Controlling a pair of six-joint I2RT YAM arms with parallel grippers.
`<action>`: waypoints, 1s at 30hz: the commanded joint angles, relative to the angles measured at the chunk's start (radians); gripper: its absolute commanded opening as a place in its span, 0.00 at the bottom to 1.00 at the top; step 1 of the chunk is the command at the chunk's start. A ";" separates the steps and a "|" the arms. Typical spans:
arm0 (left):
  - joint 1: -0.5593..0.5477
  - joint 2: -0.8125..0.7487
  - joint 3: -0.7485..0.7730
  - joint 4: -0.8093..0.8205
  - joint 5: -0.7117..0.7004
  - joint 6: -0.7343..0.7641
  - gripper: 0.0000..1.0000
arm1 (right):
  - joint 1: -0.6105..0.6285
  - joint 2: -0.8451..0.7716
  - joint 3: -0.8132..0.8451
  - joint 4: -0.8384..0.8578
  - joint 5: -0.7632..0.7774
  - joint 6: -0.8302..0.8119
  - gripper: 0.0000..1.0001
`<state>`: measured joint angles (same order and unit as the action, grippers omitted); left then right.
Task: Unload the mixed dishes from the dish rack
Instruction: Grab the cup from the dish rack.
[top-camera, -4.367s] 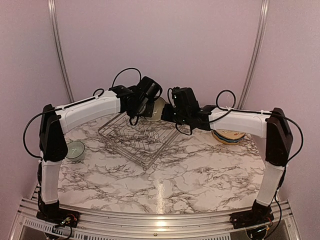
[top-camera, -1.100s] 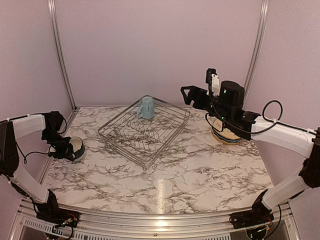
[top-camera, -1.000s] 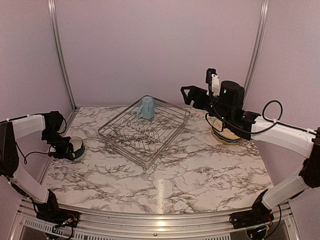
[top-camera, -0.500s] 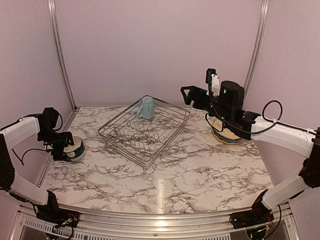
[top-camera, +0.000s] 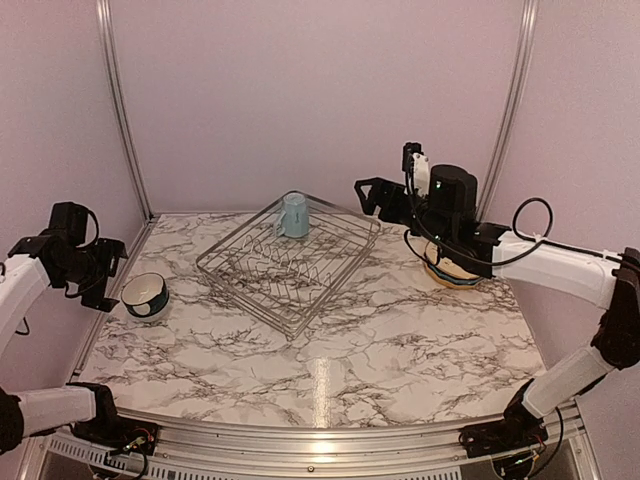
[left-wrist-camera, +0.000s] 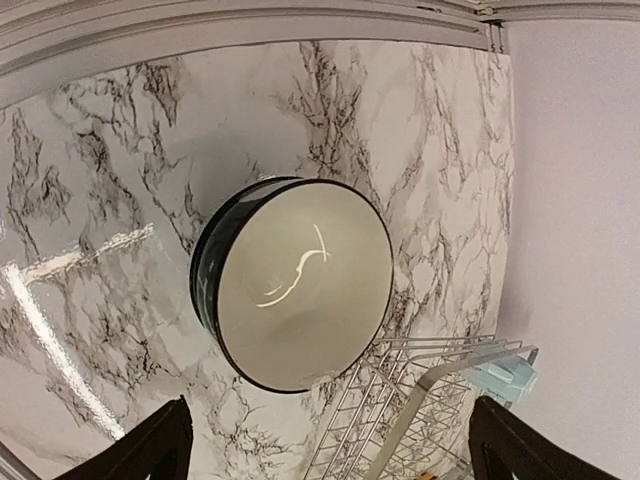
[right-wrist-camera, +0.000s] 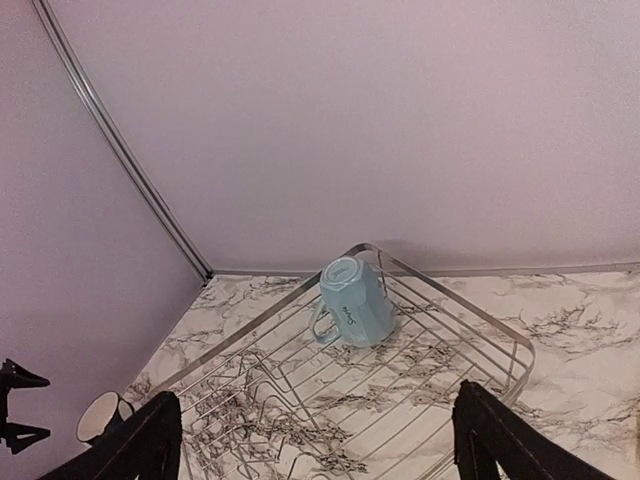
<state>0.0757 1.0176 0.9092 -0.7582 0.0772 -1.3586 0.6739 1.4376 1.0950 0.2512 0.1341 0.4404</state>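
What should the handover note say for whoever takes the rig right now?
Left gripper: open, empty, raised beside the bowl, which sits on the table at its left edge.
Right gripper: open, empty, raised to the right of the dish rack, facing the mug.
Done: plates stacked on the table at the right, partly hidden; bowl out.
Left: the pale blue mug, bottom-up and tilted in the rack's far corner. Nothing else shows in the rack.
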 joint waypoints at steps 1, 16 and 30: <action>-0.022 -0.075 0.023 0.132 -0.034 0.304 0.99 | -0.005 0.037 0.055 -0.016 -0.038 -0.025 0.91; -0.380 0.116 0.158 0.393 0.160 0.888 0.99 | 0.037 0.116 0.114 -0.085 -0.086 -0.074 0.94; -0.519 0.533 0.438 0.418 -0.066 1.126 0.99 | 0.049 0.086 0.093 -0.104 -0.061 -0.101 0.94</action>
<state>-0.4202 1.4483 1.2877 -0.3630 0.1150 -0.3027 0.7162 1.5520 1.1755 0.1650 0.0551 0.3603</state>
